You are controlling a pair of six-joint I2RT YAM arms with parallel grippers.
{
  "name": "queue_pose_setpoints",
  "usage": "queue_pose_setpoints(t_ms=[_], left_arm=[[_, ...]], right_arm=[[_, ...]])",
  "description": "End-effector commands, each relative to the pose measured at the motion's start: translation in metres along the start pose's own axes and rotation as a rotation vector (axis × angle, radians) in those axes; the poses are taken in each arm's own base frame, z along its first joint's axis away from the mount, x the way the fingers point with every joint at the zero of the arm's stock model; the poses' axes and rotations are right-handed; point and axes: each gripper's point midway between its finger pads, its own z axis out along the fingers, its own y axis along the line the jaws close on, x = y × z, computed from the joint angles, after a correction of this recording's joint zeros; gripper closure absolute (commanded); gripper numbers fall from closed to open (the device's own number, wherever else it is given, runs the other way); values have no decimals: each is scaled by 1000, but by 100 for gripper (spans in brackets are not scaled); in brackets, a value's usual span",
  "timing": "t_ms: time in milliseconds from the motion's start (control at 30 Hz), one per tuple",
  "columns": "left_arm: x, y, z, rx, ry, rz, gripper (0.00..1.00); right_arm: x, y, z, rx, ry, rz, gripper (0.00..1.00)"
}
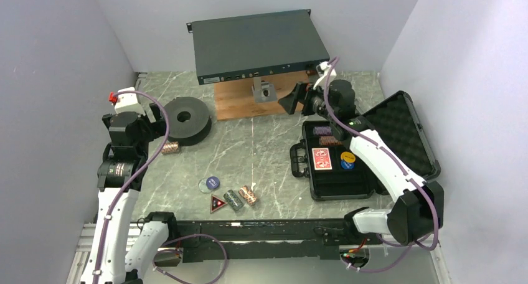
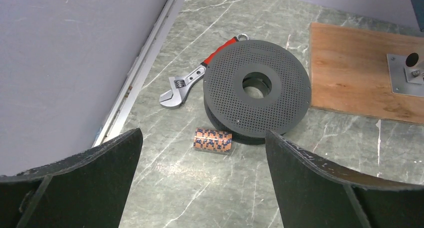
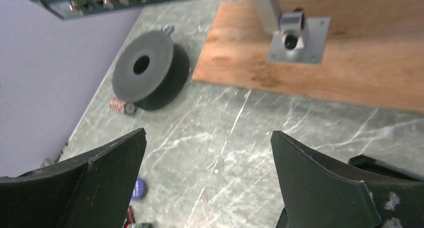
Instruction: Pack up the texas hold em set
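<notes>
L gripper (image 2: 202, 133) wide, chip roll (image 2: 213, 140) lying crosswise

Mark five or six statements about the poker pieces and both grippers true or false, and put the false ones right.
1. The case lies open. True.
2. A red card deck sits in the case. True.
3. The left gripper holds a chip roll. False: it is open and empty, and the roll lies on the table beside the spool.
4. The triangle is packed in the case. False: it lies out on the table.
5. A wrench lies by the spool. True.
6. The right gripper is shut. False: it is open and holds nothing.
</notes>
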Motion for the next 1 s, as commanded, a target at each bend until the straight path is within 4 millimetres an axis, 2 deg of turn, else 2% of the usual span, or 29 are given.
queue_pose_setpoints(t_ms=[0, 267, 533, 700, 967], left_arm=[[-15, -1, -6, 19, -54, -3, 0], [-13, 0, -3, 7, -41, 3, 0], [-15, 2, -7, 2, -57, -4, 0], [-15, 1, -7, 6, -56, -5, 0], [-15, -4, -7, 33, -52, -10, 0]], right_arm=[[17, 8, 5, 17, 75, -31, 0], [62, 30, 11, 15, 245, -45, 0], [103, 67, 14, -46, 350, -151, 0], [129, 76, 6, -53, 417, -219, 0], [170, 87, -17, -105, 507, -317, 0]])
